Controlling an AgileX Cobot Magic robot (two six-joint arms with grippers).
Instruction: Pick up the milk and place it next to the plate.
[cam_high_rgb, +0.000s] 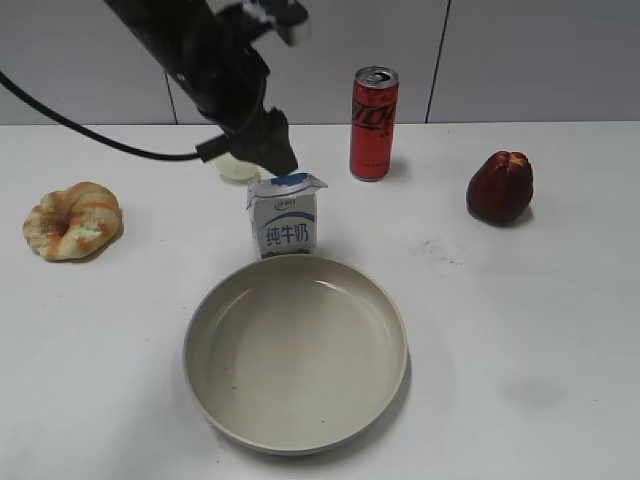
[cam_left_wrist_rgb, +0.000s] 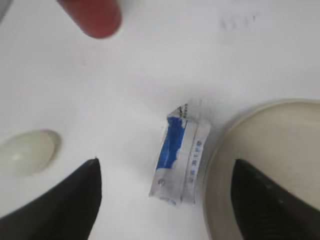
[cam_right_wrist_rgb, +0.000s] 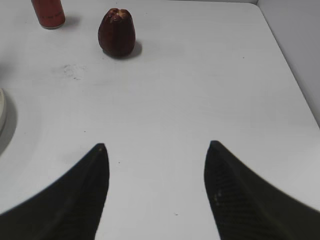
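On the white table (cam_high_rgb: 540, 330) the beige-grey plate (cam_high_rgb: 296, 430) lies nearest the camera, wide and shallow with a raised rim. Just behind its far rim stands the milk (cam_high_rgb: 284, 222), upright: a small white gable-top carton with a blue top, blue Chinese characters and a dark blue band at its base. Directly above the carton hangs the left gripper (cam_left_wrist_rgb: 165, 200), jaws spread wide with the carton's folded top below them, untouched. Off to the side, the right gripper (cam_right_wrist_rgb: 156, 192) is likewise spread, over bare table.
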